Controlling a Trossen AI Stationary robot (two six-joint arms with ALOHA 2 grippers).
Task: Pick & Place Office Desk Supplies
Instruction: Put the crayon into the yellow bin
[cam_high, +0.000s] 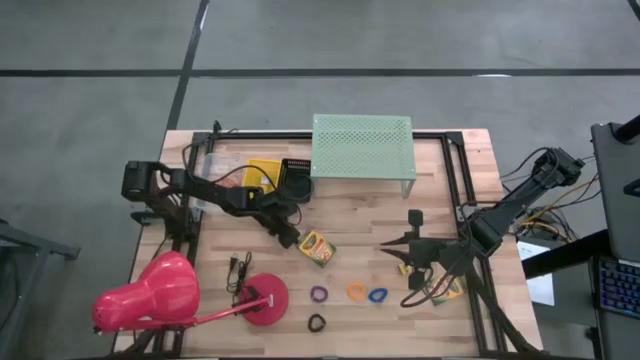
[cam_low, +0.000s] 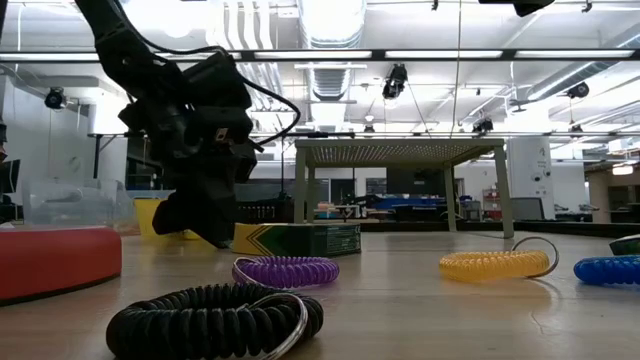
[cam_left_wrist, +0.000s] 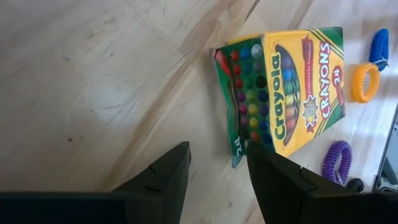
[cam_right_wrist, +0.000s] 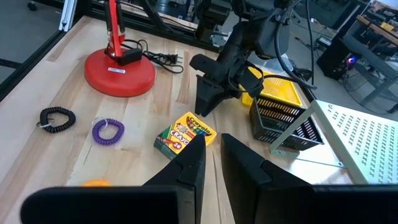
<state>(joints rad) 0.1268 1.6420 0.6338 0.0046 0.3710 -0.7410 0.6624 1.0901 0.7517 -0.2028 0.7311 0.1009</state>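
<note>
Nearest you in the low view lie the black loop (cam_low: 215, 322) and purple loop (cam_low: 286, 270): springy, light, likely to roll. Behind them, frame centre, the crayon box (cam_left_wrist: 283, 90) lies flat on the counter (cam_high: 400, 230); you should take this stiff, light card across its narrow sides. Left tool (cam_left_wrist: 216, 171) hangs open just beside it, touching nothing. The high view shows the right tool (cam_high: 400, 251), nearly closed, empty, lower right.
</note>
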